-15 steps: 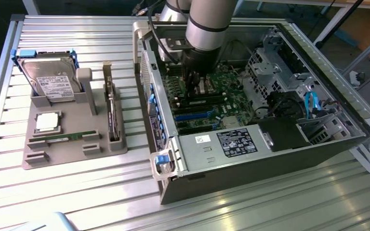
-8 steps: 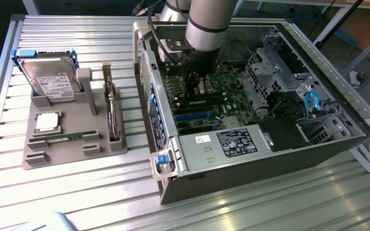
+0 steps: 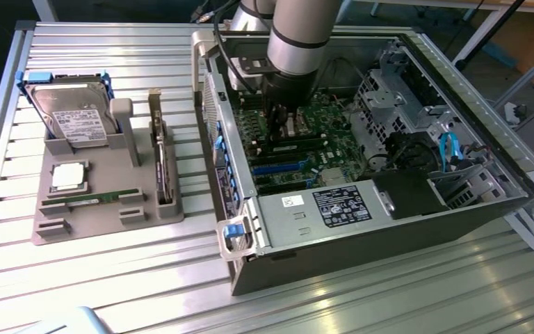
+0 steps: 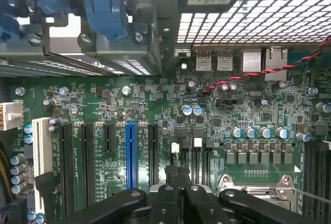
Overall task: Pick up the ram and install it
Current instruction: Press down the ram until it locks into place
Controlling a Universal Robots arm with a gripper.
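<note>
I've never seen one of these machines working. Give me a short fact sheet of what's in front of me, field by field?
arm: reaching down into the open computer case
hand: shut, just above the motherboard, holding nothing visible
ram: lying in the grey holder, apart from the hand
hard drive: propped at the holder's far end
processor chip: lying flat on the holder
expansion card: standing on edge in the holder

An open computer case (image 3: 360, 229) lies on a slatted metal table (image 3: 156, 278), its green motherboard (image 4: 155, 110) exposed, with 1 blue expansion slot (image 4: 131, 154) among black ones. At the exterior view's left, a grey holder tray (image 3: 91, 223) carries a hard drive (image 3: 72, 115), a square silver processor chip (image 3: 69, 177) and a tall dark expansion card (image 3: 160, 163).
</note>
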